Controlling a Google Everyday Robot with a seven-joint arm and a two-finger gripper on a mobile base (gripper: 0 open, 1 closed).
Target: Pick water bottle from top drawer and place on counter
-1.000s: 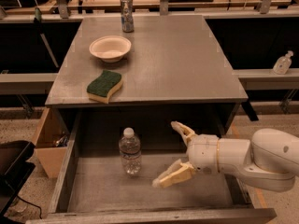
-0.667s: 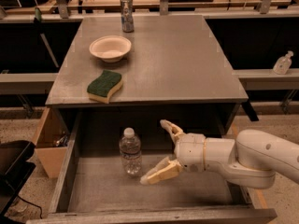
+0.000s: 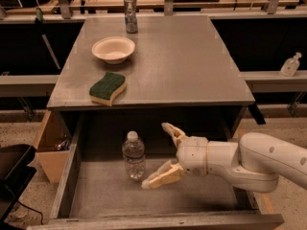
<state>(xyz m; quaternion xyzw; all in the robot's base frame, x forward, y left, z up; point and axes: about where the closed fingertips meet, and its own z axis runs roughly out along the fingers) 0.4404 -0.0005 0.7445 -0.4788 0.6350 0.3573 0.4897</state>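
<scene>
The water bottle [image 3: 134, 156], clear with a white cap, stands upright in the left-middle of the open top drawer [image 3: 201, 200]. My gripper [image 3: 159, 155] is inside the drawer just right of the bottle, fingers spread wide open and pointing left. The lower finger tip is close to the bottle's base; the upper finger is a short way right of the bottle's shoulder. Nothing is held. The grey counter [image 3: 182, 61] lies above and behind the drawer.
On the counter stand a white bowl [image 3: 113, 49], a green and yellow sponge [image 3: 108, 87] and a silver can [image 3: 130, 14]. A small wooden box [image 3: 50, 147] sits left of the drawer. A pump dispenser bottle [image 3: 290, 64] stands on the bench at right.
My gripper has moved left across the drawer toward the water bottle, staying open. The bottle has not moved.
</scene>
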